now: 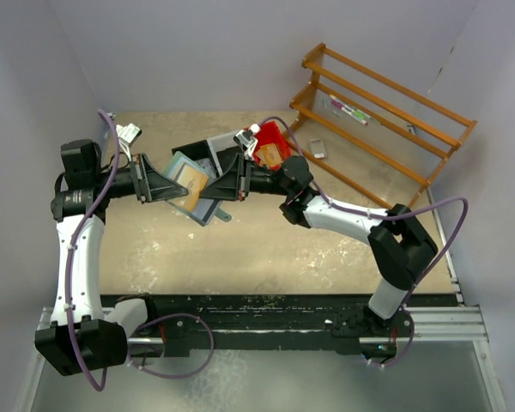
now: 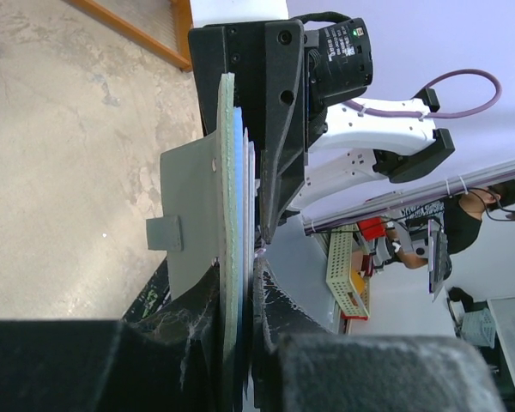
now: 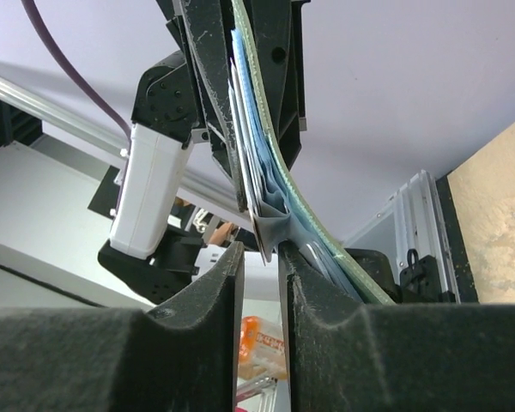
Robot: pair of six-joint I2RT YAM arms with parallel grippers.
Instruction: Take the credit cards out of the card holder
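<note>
Your table (image 1: 240, 249) is a tan, speckled board, scuffed pale in patches. Plain lilac-grey walls (image 1: 197, 51) close it in on three sides, and an aluminium rail (image 1: 446, 319) runs along its near edge. The wooden rack (image 1: 386, 112) stands slantwise in the far right corner. A small silver device (image 1: 318, 148) lies on the board just in front of the rack's left end. A red bin (image 1: 275, 137) sits just left of that, and a black bin (image 1: 208, 150) is farther from the rack again.

You have the card holder (image 1: 178, 165) up off the board, well left of the rack, between the two arms. A tan credit card (image 1: 194, 180) shows in its open face. Your left gripper (image 2: 237, 270) is clamped on the mint cover, which runs down between its fingers. Your right gripper (image 3: 259, 257) has its jaws a little apart, daylight showing through the gap. A corner of the clear pocket pages (image 3: 249, 146) sits at the mouth of the gap and does not look pinched.

Beyond the rail, the left wrist camera shows a seated person (image 2: 463, 225) in a dark top with a headset.
</note>
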